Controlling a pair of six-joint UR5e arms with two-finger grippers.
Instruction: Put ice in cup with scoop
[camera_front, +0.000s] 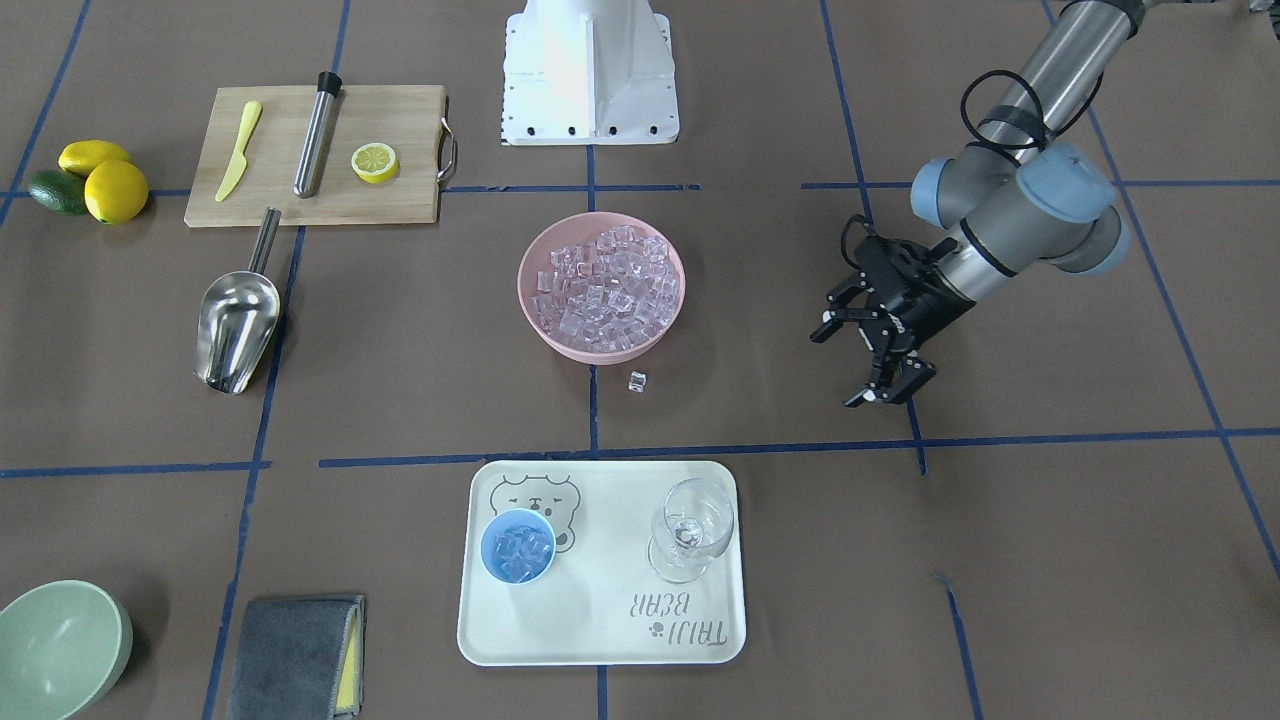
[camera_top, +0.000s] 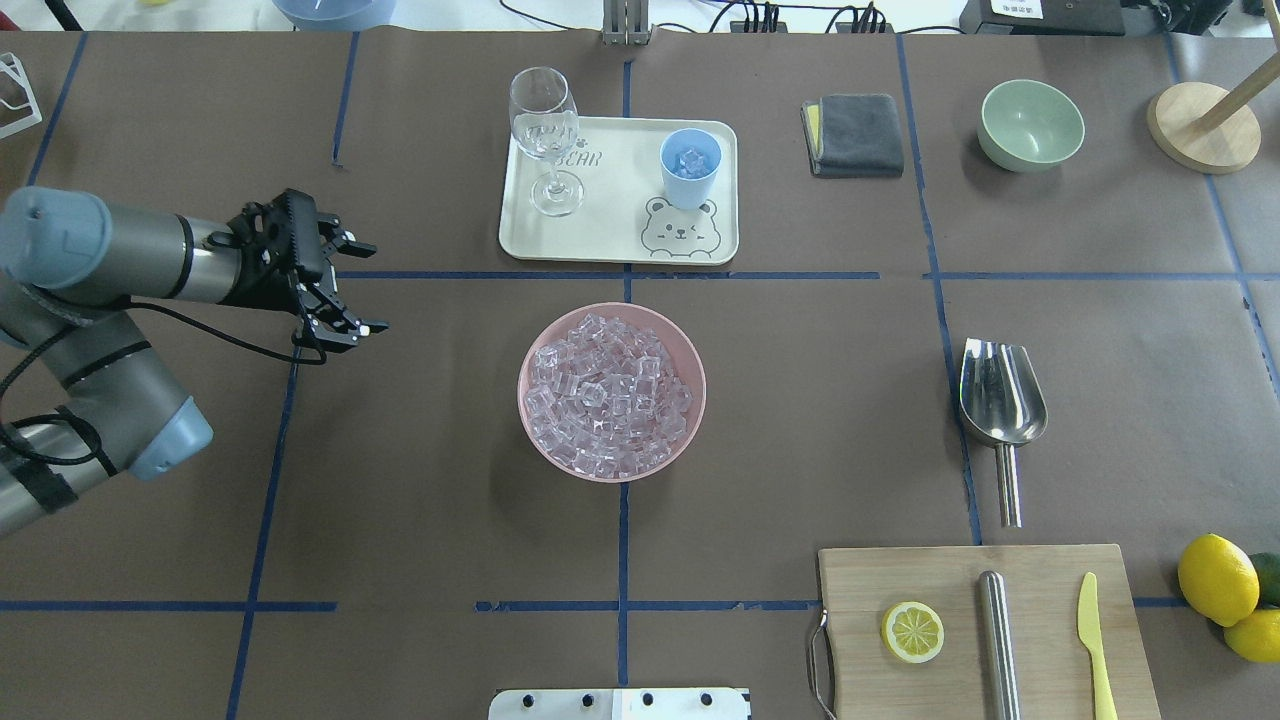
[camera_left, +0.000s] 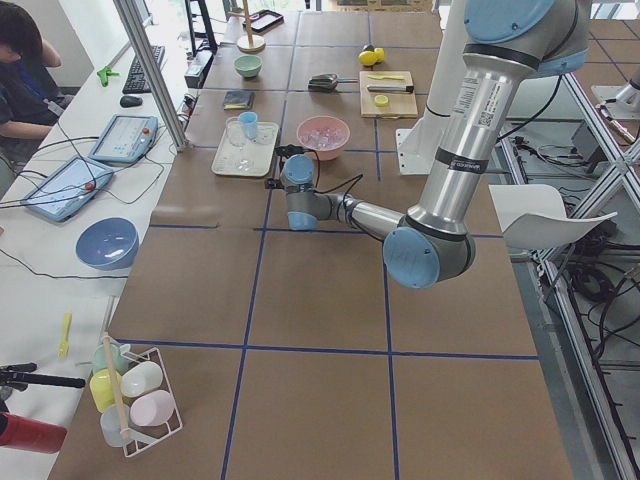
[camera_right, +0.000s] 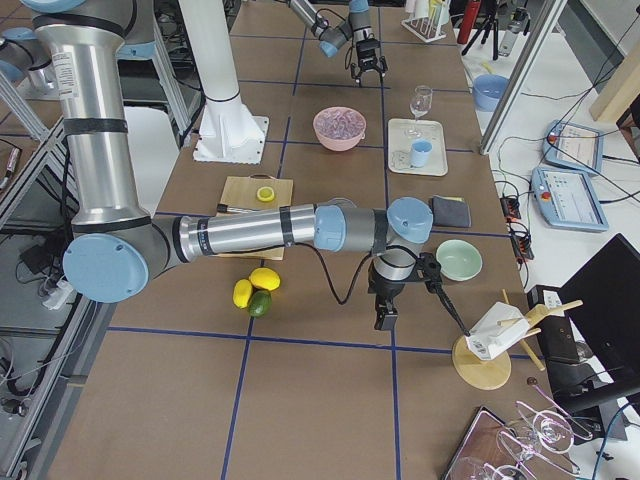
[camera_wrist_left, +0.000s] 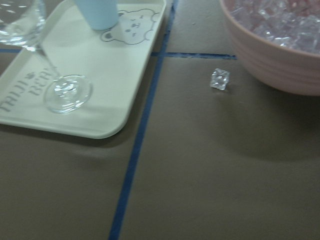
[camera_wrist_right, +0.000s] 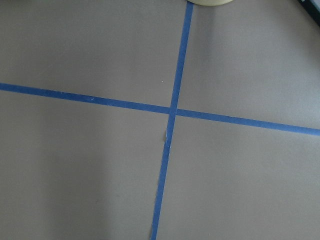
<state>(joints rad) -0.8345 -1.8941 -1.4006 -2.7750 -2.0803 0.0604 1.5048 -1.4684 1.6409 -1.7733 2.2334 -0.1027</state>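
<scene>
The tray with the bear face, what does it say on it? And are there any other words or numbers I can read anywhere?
"TRIJI BEAR": printed on the tray, next to a small paw mark; upside down in the front-facing view.
Sticker on the left arm: printing too small to read.
White label at the far table edge: too small to read.

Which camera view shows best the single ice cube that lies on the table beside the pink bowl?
The left wrist-mounted view: the loose ice cube is near and large, clearly apart from the pink bowl. The exterior front-facing view shows it only as a small speck. In the other views I cannot find it.
</scene>
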